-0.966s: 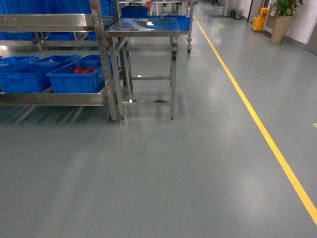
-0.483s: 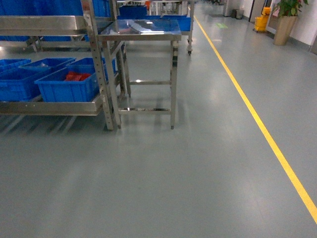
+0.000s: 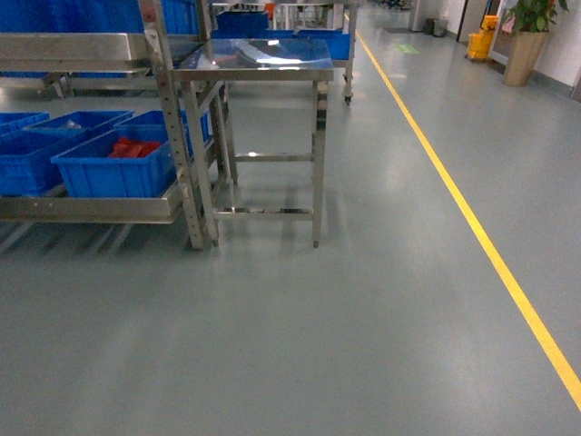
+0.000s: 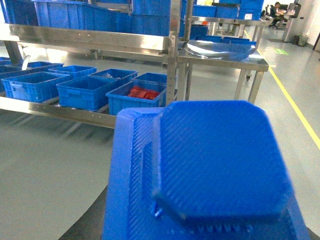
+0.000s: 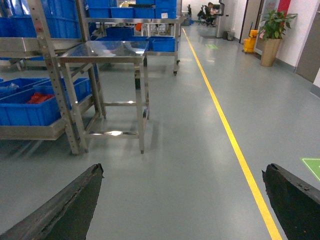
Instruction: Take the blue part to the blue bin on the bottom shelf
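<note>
Blue fills your left wrist view: the blue part (image 4: 215,165) sits right in front of the camera, but you cannot tell how the left fingers stand. Your right gripper (image 5: 182,200) has its fingers (image 5: 65,210) spread wide, holding nothing. Ahead on your left, the bottom shelf (image 3: 91,209) carries blue bins (image 3: 113,168), one with red pieces (image 3: 134,147) inside.

Steel table (image 3: 263,56) beside rack; yellow floor line (image 3: 472,222); potted plant (image 3: 525,36).

A factory or warehouse hall is showing: stainless-steel racks (image 3: 172,136) carrying blue plastic bins (image 3: 113,168), a yellow lane line (image 3: 472,227) crossing grey floor.
</note>
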You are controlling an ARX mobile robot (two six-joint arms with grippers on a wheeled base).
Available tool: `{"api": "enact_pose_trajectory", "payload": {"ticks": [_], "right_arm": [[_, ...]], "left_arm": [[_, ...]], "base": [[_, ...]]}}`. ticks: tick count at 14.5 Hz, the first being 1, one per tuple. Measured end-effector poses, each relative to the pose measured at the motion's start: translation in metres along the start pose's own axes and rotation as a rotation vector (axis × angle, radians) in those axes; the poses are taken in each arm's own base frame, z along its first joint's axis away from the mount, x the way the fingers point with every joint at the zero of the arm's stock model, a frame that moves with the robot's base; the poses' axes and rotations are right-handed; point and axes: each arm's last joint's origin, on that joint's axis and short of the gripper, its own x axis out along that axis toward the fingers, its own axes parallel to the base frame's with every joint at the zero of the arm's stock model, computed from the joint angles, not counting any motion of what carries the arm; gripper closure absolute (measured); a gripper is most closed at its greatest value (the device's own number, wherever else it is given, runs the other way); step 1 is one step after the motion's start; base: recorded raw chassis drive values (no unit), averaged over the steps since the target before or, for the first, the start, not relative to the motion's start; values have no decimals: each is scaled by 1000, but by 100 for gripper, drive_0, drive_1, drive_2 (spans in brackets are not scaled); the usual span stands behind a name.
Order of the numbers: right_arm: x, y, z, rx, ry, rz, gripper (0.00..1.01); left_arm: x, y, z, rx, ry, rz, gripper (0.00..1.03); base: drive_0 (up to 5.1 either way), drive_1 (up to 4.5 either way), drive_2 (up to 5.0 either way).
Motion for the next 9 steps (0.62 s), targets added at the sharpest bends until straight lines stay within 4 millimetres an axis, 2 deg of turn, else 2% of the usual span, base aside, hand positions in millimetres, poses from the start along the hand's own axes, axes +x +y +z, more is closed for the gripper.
{"api": "enact_pose_trajectory", "payload": {"ticks": [9], "right_arm": [[0, 0, 0, 0, 0, 0, 3]], "left_arm": [[0, 0, 0, -1, -1, 1, 60]], "base": [[-5, 416, -426]]}}
